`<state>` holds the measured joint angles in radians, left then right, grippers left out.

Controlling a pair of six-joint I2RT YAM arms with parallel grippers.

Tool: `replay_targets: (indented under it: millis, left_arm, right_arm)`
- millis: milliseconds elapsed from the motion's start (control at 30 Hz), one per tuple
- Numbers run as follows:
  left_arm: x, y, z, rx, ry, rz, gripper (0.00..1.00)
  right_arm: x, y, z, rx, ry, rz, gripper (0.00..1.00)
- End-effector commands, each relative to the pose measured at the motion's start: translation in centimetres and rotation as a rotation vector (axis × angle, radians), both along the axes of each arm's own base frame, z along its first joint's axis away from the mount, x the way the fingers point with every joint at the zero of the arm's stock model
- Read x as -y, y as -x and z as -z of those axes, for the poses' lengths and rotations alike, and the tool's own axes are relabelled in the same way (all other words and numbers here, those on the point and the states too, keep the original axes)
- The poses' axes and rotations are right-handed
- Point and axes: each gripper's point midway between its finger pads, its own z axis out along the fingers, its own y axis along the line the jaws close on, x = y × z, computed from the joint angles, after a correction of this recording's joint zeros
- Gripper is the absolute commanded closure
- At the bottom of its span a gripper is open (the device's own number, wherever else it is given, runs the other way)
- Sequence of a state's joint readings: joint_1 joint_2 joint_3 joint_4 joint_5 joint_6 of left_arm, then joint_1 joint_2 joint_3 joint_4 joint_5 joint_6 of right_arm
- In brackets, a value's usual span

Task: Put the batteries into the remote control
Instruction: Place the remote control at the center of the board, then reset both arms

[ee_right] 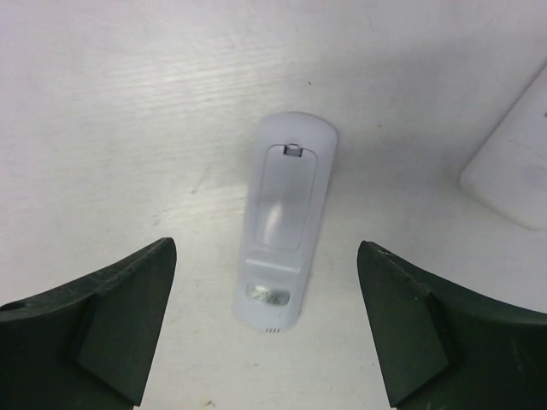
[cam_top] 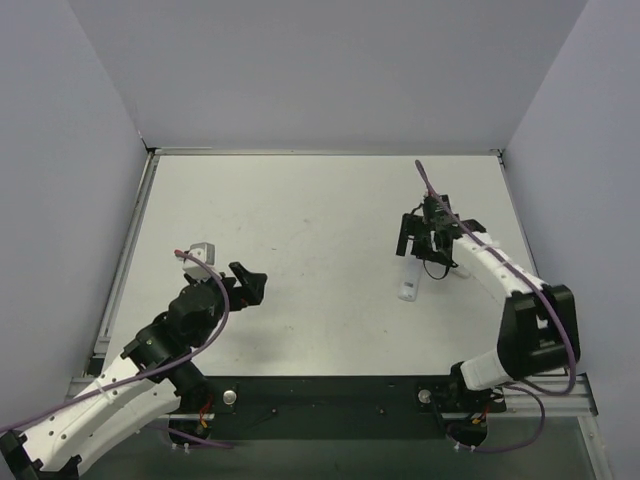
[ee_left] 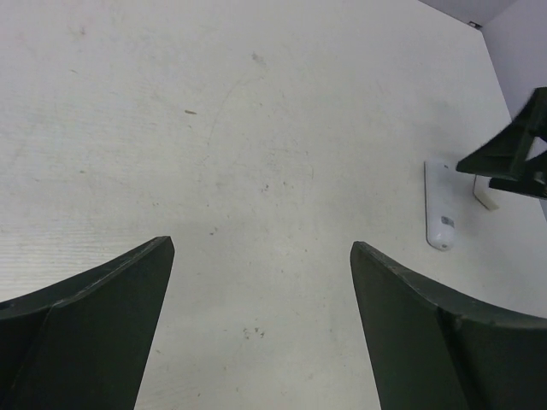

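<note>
Both wide open, empty: left gripper (ee_left: 261,246) lower left, right gripper (ee_right: 265,248) above back-up remote control (ee_right: 282,222). No batteries visible; probably post-loading, next move is withdrawing the arms.

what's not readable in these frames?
- Batteries: not seen in any view; top external is too coarse for things that small.
- Remote control: underside hidden against the table, all views; the shiny patch near its end is blurred in right wrist.
- White flat piece: cut by the right wrist frame edge; in left wrist, the right fingers cover part.
</note>
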<state>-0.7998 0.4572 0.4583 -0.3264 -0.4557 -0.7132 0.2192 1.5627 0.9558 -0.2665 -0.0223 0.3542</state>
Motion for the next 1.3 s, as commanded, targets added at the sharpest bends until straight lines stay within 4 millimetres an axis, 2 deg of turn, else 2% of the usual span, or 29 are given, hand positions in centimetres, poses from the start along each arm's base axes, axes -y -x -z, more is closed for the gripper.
replay_targets:
  millis: [0, 33, 67, 133, 167, 200, 233, 267, 367, 400, 467, 533, 567, 600, 633, 667, 733, 800, 867, 1067, 1267]
  left_arm:
    - [-1.7, -1.3, -3.6, 0.047, -0.070, -0.071, 0.03]
    - [-2.1, -1.5, -3.8, 0.046, -0.095, -0.079, 0.03]
    - [-2.3, -1.8, -4.7, 0.052, -0.100, -0.089, 0.03]
    - [-3.1, -2.4, -5.2, 0.049, -0.127, -0.103, 0.03]
    - [-3.3, -2.7, -6.0, 0.050, -0.127, -0.110, 0.02]
    - [-3.3, -2.8, -6.3, 0.045, -0.126, -0.096, 0.03]
    - [-4.5, -3.2, -6.4, 0.033, -0.146, -0.130, 0.03]
    - [-4.7, -3.3, -6.6, 0.030, -0.145, -0.130, 0.03]
    - [-5.9, -3.7, -9.0, 0.081, -0.126, -0.124, 0.03]
    - [-6.5, -3.7, -9.8, 0.100, -0.131, -0.137, 0.03]
    - [-9.1, -3.6, -10.7, 0.127, -0.174, -0.226, 0.03]
    - [-11.0, -3.3, -11.0, 0.149, -0.207, -0.309, 0.03]
    - [-11.7, -2.7, -11.7, 0.186, -0.200, -0.337, 0.03]
    - [-12.0, -2.6, -11.2, 0.202, -0.207, -0.352, 0.03]
    - [-12.4, -2.3, -11.5, 0.227, -0.205, -0.367, 0.02]
    - [-13.1, -1.5, -12.3, 0.279, -0.190, -0.393, 0.03]
    - [-13.4, -0.9, -12.6, 0.333, -0.191, -0.402, 0.03]
    - [-13.9, 0.5, -13.9, 0.414, -0.180, -0.407, 0.03]
    - [-14.2, 1.5, -14.1, 0.452, -0.174, -0.410, 0.03]
    - [-15.9, 2.9, -13.2, 0.465, -0.144, -0.492, 0.03]
    - [-15.8, 3.2, -13.1, 0.468, -0.147, -0.478, 0.02]
  right_arm:
    - [0.6, 0.7, -9.8, 0.290, 0.034, 0.018, 0.15]
    - [0.8, 1.2, -11.1, 0.337, 0.047, 0.016, 0.15]
    - [1.5, 2.0, -14.1, 0.433, 0.042, 0.033, 0.14]
    - [2.7, 3.2, -16.6, 0.525, 0.066, 0.065, 0.12]
    - [3.6, 4.3, -18.9, 0.613, 0.063, 0.089, 0.10]
    - [4.6, 5.1, -19.8, 0.653, 0.086, 0.120, 0.05]
    - [5.2, 5.8, -20.6, 0.689, 0.101, 0.134, 0.00]
    - [6.1, 7.1, -22.1, 0.757, 0.111, 0.149, 0.00]
    - [7.6, 9.7, -23.6, 0.855, 0.130, 0.193, 0.00]
    - [8.0, 10.3, -23.8, 0.875, 0.134, 0.204, 0.00]
    - [9.1, 11.8, -24.7, 0.933, 0.140, 0.227, 0.00]
    - [10.4, 13.0, -24.6, 0.971, 0.171, 0.269, 0.00]
    - [10.8, 13.3, -24.8, 0.990, 0.186, 0.284, 0.00]
    - [11.0, 13.3, -24.1, 0.987, 0.200, 0.286, 0.00]
    - [11.3, 13.8, -24.3, 1.014, 0.198, 0.300, 0.00]
    - [11.5, 13.9, -24.5, 1.035, 0.194, 0.316, 0.00]
    - [11.6, 14.0, -24.2, 1.050, 0.189, 0.322, 0.00]
    - [11.6, 14.1, -24.2, 1.061, 0.179, 0.328, 0.00]
    - [11.4, 14.1, -24.3, 1.064, 0.165, 0.318, 0.00]
    - [10.8, 14.4, -24.3, 1.091, 0.133, 0.281, 0.00]
    - [10.6, 14.3, -24.2, 1.093, 0.115, 0.283, 0.00]
